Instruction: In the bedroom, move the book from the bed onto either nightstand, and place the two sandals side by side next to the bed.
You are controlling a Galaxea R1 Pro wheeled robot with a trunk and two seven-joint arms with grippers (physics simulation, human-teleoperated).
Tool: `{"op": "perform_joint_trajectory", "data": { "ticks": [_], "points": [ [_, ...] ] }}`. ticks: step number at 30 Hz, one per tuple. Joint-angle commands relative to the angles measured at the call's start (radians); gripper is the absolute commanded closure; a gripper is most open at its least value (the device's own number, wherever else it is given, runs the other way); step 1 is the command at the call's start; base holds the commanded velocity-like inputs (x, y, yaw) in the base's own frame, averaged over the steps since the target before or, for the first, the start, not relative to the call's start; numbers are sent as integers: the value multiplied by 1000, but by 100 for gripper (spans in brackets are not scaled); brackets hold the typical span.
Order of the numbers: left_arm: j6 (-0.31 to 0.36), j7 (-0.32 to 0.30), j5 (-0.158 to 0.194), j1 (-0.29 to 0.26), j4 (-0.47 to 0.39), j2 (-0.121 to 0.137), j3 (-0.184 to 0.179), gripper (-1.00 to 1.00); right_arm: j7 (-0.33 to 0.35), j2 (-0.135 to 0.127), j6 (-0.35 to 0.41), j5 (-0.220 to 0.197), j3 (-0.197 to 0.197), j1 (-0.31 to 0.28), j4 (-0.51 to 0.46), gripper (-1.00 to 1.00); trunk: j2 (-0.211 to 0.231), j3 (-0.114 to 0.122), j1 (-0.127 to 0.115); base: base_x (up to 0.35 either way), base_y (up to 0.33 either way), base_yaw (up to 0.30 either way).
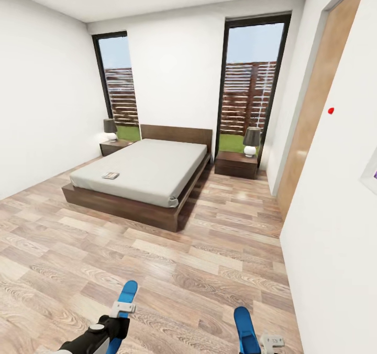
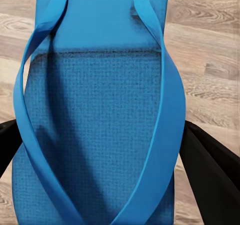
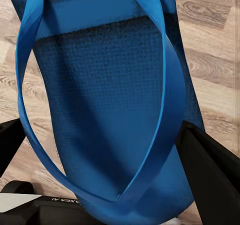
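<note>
Facing bed (image 1: 141, 170) on wood floor (image 1: 209, 260) | book (image 1: 110, 175) on mattress | jaws each clamp a sandal (image 2: 100, 110)

Book (image 1: 110, 175) on bed (image 1: 152, 170) — nightstands (image 1: 236, 164) flanking headboard end.

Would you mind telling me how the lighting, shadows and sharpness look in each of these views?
Head view: evenly bright, wide-angle walls lean, the bed casts a soft floor shadow, the book too small to read. Left wrist view: left sandal sharp, its straps shadowing the sole. Right wrist view: right sandal darker, more shaded.
</note>
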Motion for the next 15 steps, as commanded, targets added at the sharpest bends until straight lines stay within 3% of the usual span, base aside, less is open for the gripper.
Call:
{"op": "perform_joint_trajectory", "data": {
  "ticks": [1, 6, 11, 15],
  "points": [
    [-1, -1, 10, 0, 0, 0, -8, 100, -10, 1, 0, 10, -7, -1, 6, 100, -2, -2, 1, 0, 0, 0],
    [-6, -1, 8, 4, 1, -6, -10, 100, -125, -1, -2, 13, -1, -1, 79, 100, -2, -2, 1, 0, 0, 0],
    [-10, -1, 7, 9, 1, -8, -11, 100, -154, -3, -3, 10, 0, -1, 99, 100, -2, -2, 1, 0, 0, -25],
    [-12, -1, 7, 15, 1, -8, -10, 100, -159, -5, -3, 9, 0, -1, 103, 100, -2, -2, 1, 0, 0, -174]
  ]
}}
